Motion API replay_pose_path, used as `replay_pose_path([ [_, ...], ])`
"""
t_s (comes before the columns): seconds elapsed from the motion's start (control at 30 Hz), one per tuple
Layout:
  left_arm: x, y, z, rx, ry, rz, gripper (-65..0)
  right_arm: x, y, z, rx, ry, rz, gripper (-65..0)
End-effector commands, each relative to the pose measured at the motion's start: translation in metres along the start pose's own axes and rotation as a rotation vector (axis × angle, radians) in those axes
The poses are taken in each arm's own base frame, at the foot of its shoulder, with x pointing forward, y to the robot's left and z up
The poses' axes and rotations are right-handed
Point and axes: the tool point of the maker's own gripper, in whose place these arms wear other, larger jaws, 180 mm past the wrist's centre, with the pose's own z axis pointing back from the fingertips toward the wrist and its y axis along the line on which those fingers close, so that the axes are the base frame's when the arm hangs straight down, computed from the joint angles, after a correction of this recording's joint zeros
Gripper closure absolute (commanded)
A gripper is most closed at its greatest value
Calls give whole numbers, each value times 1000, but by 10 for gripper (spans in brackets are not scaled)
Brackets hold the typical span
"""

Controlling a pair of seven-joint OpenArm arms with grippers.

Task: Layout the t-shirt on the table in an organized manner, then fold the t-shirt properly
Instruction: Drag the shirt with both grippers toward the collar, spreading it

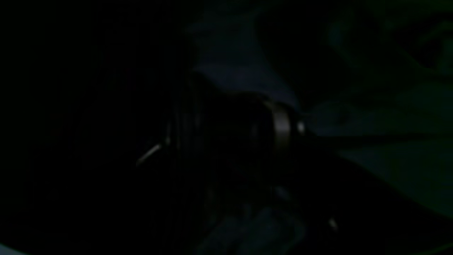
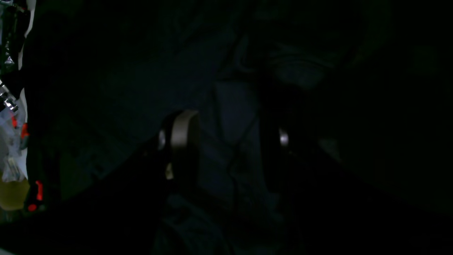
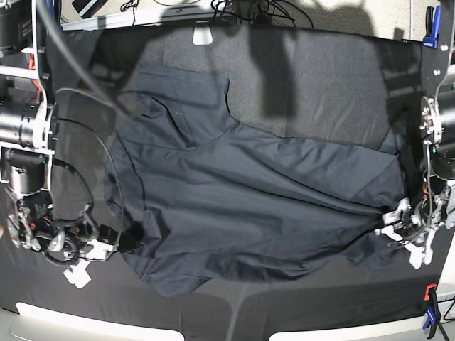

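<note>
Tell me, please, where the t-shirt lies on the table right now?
In the base view the t-shirt lies spread across the middle of the table, spanning between the right gripper and the left gripper.

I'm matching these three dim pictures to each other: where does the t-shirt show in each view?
Base: the t-shirt lies spread across the middle of the table.
Right wrist: bluish folds of the t-shirt between the gripper's fingers.
Left wrist: faint bluish cloth, upper centre, probably the shirt.
Shared landmark: the t-shirt's own blue-tinted fabric.

Right hand (image 2: 226,138), fingers apart, straddles dark t-shirt (image 2: 230,117) folds.
</note>
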Motion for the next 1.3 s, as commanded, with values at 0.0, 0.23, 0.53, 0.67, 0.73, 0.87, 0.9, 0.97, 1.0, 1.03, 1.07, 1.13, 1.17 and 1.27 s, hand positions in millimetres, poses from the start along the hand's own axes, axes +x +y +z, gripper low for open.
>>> replay_pose_path([
  [0.0,45,-2,10,-22,-103,-22,-284,31,3,16,5,-78,16,-257],
  [0.23,83,-45,31,-198,-152,-66,-284,18,-3,34,36,-11,-32,-257],
  [0.53,90,-78,58,-289,-278,-180,-275,-28,-39,58,1,81,-112,-257],
  [0.67,68,-79,67,-252,-311,-204,-275,-76,-52,51,2,142,-179,-257],
  [0.73,57,-85,74,-254,-318,-229,-275,-97,-54,47,22,154,-221,-257],
  [0.87,34,-94,88,-263,-328,-277,-275,-144,-60,44,20,216,-268,-257],
  [0.9,30,-94,92,-264,-333,-283,-275,-154,-60,43,23,230,-272,-257],
  [0.97,23,-93,100,-260,-340,-285,-275,-171,-53,38,49,242,-276,-256],
  [1.0,19,-90,103,-255,-343,-282,-275,-178,-49,35,60,251,-266,-251],
  [1.03,16,-87,106,-248,-344,-278,-275,-185,-43,32,70,262,-249,-234],
  [1.07,12,-82,109,-241,-345,-273,-275,-190,-37,28,81,269,-230,-221],
  [1.13,3,-73,112,-224,-340,-257,-275,-195,-23,22,111,262,-194,-219],
  [1.17,0,-69,114,-217,-337,-250,-275,-195,-17,20,125,248,-183,-219],
  [1.27,-14,-60,116,-207,-319,-221,-275,-192,-3,16,156,189,-174,-220],
])
